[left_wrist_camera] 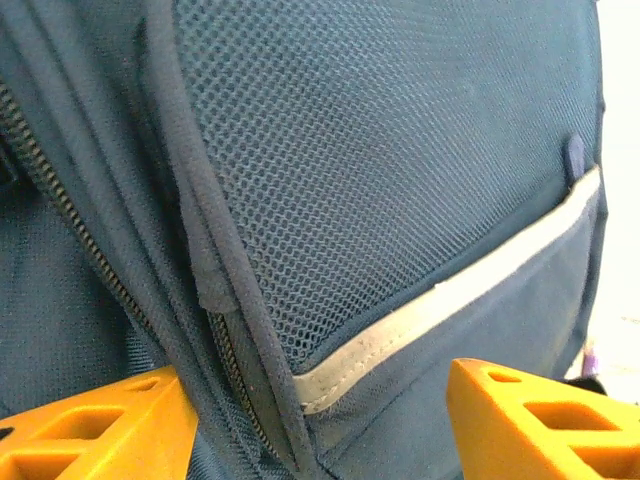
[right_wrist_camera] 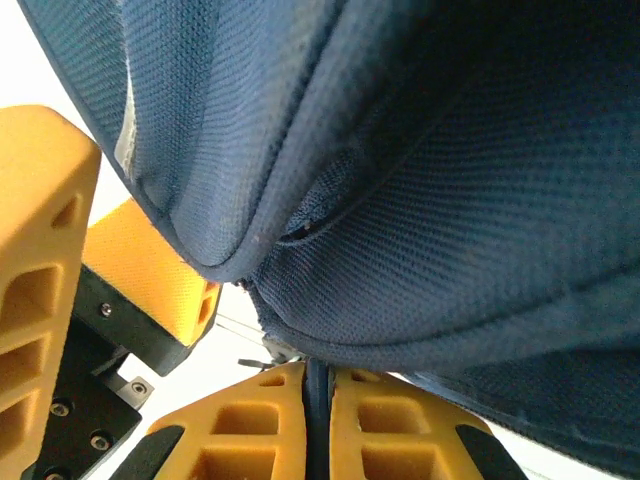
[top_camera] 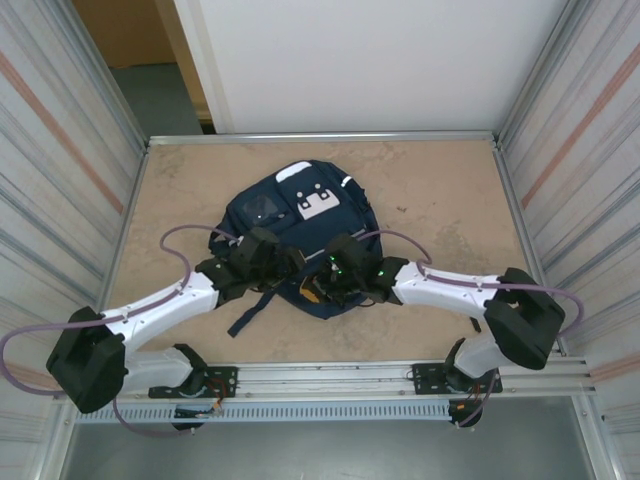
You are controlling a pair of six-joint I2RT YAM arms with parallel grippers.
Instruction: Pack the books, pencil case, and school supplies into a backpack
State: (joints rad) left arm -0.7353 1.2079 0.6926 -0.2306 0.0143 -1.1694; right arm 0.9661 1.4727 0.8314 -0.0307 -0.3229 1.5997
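Note:
The navy backpack lies flat in the middle of the table, front patch up. My left gripper is at its near left edge and open. Its orange fingers stand wide apart on either side of the zipper, with the mesh pocket and white stripe just ahead. My right gripper is at the near edge of the backpack. There my right gripper is shut on a thin dark fold of its fabric. The books, pencil case and school supplies are out of view.
A dark strap trails from the bag toward the near metal rail. Corrugated walls close in both sides. Bare sand-coloured table lies to the right and behind. One of the left gripper's fingers is close beside my right gripper.

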